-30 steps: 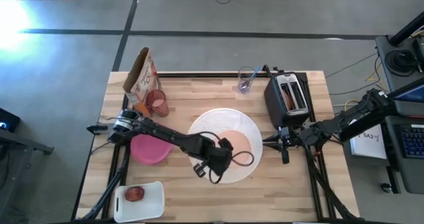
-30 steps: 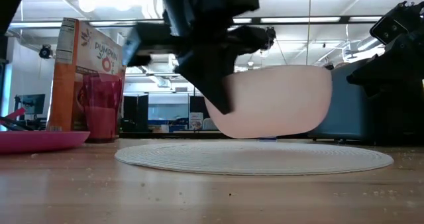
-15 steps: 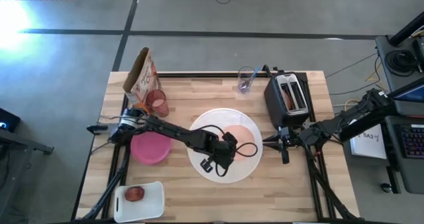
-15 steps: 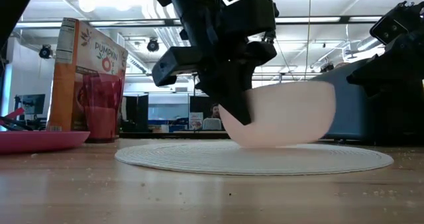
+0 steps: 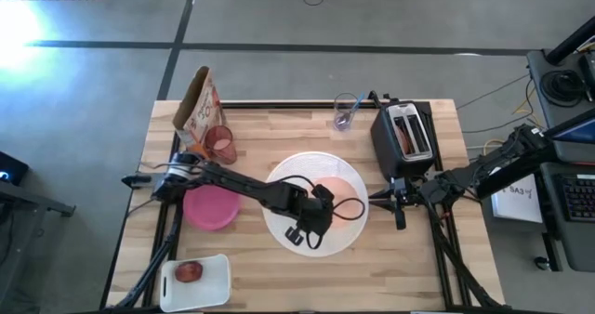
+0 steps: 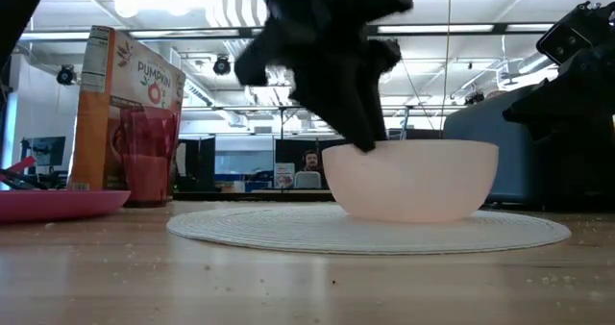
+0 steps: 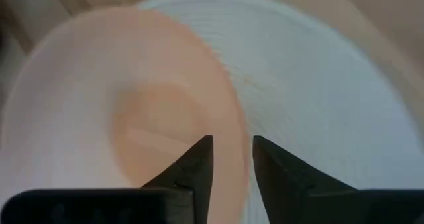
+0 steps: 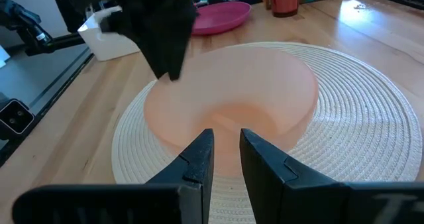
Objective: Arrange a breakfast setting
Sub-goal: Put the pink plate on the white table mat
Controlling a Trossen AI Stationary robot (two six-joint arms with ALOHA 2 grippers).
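Observation:
The peach translucent bowl (image 5: 342, 191) stands level on its base on the large white plate (image 5: 297, 170); it also shows in the low view (image 6: 413, 181). My left gripper (image 7: 232, 148) is open above the bowl's near-left rim (image 6: 336, 150), one finger over the inside and one outside. My right gripper (image 8: 226, 138) waits at the plate's right edge (image 5: 376, 201), open by a narrow gap. The magenta plate (image 5: 209, 210) lies left of the white plate. The pink cup (image 5: 221, 144) stands behind it. I cannot make out the spoon.
A cereal box (image 5: 197, 105) stands at the far left. The black toaster (image 5: 407, 133) is at the far right, with a clear cup (image 5: 346, 111) left of it. A white tub (image 5: 195, 281) holding a red fruit sits at the near left.
My left gripper has moved a little to the right and is opening to release the bowl. The bowl was lifted clear and tilted, then touched the white plate, and now stands level on it. The fingertips now stand higher against the bowl, at rim height.

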